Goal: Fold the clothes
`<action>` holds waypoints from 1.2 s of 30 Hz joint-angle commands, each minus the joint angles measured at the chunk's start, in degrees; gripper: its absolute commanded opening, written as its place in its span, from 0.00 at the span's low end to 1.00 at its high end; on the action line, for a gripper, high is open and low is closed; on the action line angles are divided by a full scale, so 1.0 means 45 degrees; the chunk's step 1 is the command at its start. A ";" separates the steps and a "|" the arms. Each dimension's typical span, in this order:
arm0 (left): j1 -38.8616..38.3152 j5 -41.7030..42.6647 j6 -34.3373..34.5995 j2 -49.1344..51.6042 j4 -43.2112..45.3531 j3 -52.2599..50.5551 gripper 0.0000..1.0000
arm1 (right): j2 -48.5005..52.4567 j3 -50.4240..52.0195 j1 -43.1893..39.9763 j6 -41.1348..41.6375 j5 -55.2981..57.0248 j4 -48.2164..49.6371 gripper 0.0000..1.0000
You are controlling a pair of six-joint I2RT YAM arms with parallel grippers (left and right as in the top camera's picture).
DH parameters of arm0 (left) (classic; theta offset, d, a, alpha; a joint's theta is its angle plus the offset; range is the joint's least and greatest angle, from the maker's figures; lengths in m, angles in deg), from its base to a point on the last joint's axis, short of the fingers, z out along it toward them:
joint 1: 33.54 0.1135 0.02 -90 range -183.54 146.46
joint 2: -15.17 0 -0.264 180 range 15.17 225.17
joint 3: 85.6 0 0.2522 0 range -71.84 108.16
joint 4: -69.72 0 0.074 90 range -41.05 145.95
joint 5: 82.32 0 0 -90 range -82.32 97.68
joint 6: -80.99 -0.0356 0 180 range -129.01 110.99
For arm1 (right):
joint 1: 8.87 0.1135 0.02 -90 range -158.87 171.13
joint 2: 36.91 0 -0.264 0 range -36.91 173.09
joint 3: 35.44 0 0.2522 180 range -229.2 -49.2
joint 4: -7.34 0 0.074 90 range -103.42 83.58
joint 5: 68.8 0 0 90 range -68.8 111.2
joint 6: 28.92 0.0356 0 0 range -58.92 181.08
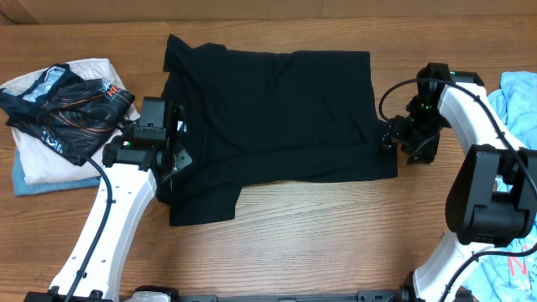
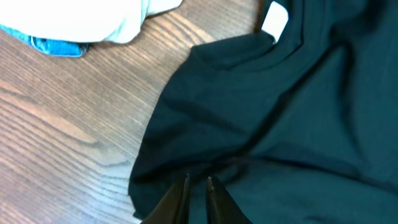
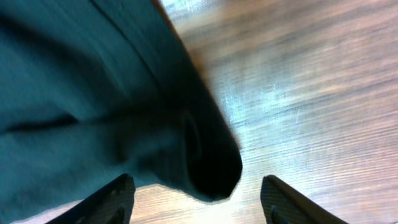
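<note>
The black short-sleeved cotton T-shirt point(image 1: 277, 109) lay spread flat across the middle of the brown wood-grain table point(image 1: 336, 235). The left gripper point(image 2: 197, 183) sat at its collar-side edge, fingers pinched almost together above the fabric. The right gripper point(image 3: 198, 180) was at the opposite hem, fingers wide apart around a drooping corner. A black patterned garment point(image 1: 67, 109) topped a white and blue folded pile point(image 1: 33, 164) far left.

The left arm point(image 1: 109, 210) reaches in from the near edge, and the left hand point(image 2: 198, 182) tilts downward, its two fingers drawn almost together with a thin slit between. The right arm point(image 1: 460, 105) folds inward, the right hand point(image 3: 198, 180) held low with fingers spread wide.
</note>
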 commanded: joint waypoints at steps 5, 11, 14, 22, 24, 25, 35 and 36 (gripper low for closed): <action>0.0053 -0.0044 -0.0141 -0.0063 0.0117 -0.0044 0.15 | 0.0010 0.0437 0.0039 -0.0981 -0.0359 -0.0102 0.56; 0.0053 -0.0044 -0.0141 -0.0063 0.0097 -0.0039 0.15 | 0.0010 0.1370 0.0039 -0.1214 -0.0364 0.0923 0.53; 0.0053 -0.0044 -0.0141 -0.0063 0.0121 -0.0039 0.15 | 0.0010 0.1593 0.0039 -0.1214 -0.0369 0.1491 0.49; 0.0053 -0.0044 -0.0141 -0.0063 0.0155 -0.0044 0.15 | -0.0005 0.1554 0.0039 -0.1156 -0.0369 0.1559 0.38; 0.0053 -0.0044 -0.0141 -0.0063 0.0170 -0.0044 0.16 | -0.0034 0.1486 0.0039 -0.1151 -0.0369 0.1404 0.33; 0.0053 -0.0044 -0.0141 -0.0063 0.0185 -0.0044 0.16 | -0.0058 0.1428 0.0039 -0.1098 -0.0369 0.1297 0.29; 0.0053 -0.0044 -0.0141 -0.0063 0.0204 -0.0039 0.16 | -0.0340 0.1137 0.0039 -0.0913 -0.0359 0.0680 0.15; 0.0053 -0.0044 -0.0141 -0.0063 0.0209 -0.0044 0.16 | -0.0340 0.1137 0.0039 -0.0913 -0.0359 0.0641 0.15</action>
